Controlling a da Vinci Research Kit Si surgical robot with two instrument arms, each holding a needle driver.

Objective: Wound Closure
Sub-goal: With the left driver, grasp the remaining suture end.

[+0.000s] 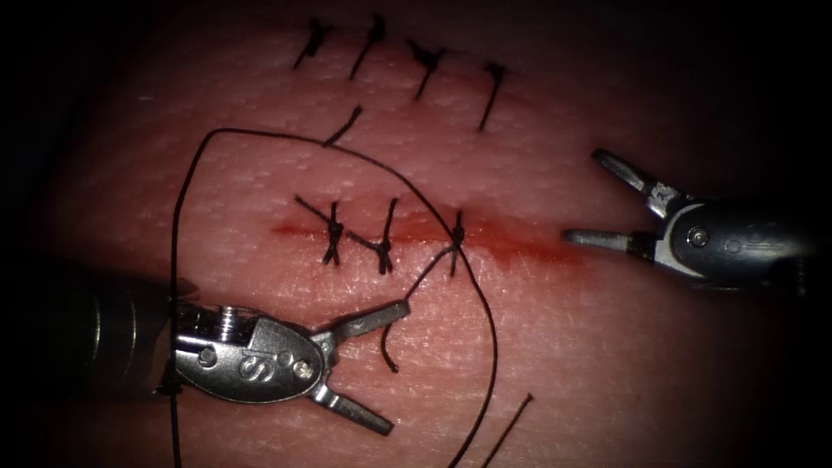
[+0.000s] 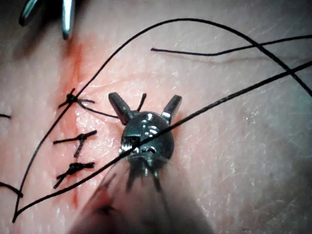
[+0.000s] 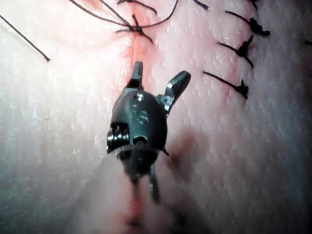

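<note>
Plainly, the tissue point(image 1: 607, 364) carries two rows of work: an upper row of four finished stitches point(image 1: 425, 65) toward twelve o'clock of the endoscope view, and along the cut point(image 1: 520, 247) three knotted stitches point(image 1: 381, 243) at its left and middle; the red-stained stretch of the cut from the third knot point(image 1: 456, 232) toward three o'clock is unstitched, so by my judgement the closure is well along but its right end remains; the left tool point(image 1: 394, 364) lies at about seven o'clock with its jaws spread wide and nothing between them, though a short thread end point(image 1: 387, 347) hangs just beside its upper jaw, and the long thread point(image 1: 260, 134) passes over its body near the wrist, as the left wrist view shows; the right tool point(image 1: 581, 195) sits at three o'clock, just beyond the right end of the cut, its jaws parted and empty; the long thread runs from the third knot in a wide loop up toward eleven o'clock and down past the left tool, with another strand sweeping toward six o'clock; a loose cut end point(image 1: 507, 431) lies near five o'clock; I cannot make out the needle; as for writing, the left tool's body bears a small mark reading something like "IS", and a faint engraving on the right tool is too small to read.
</note>
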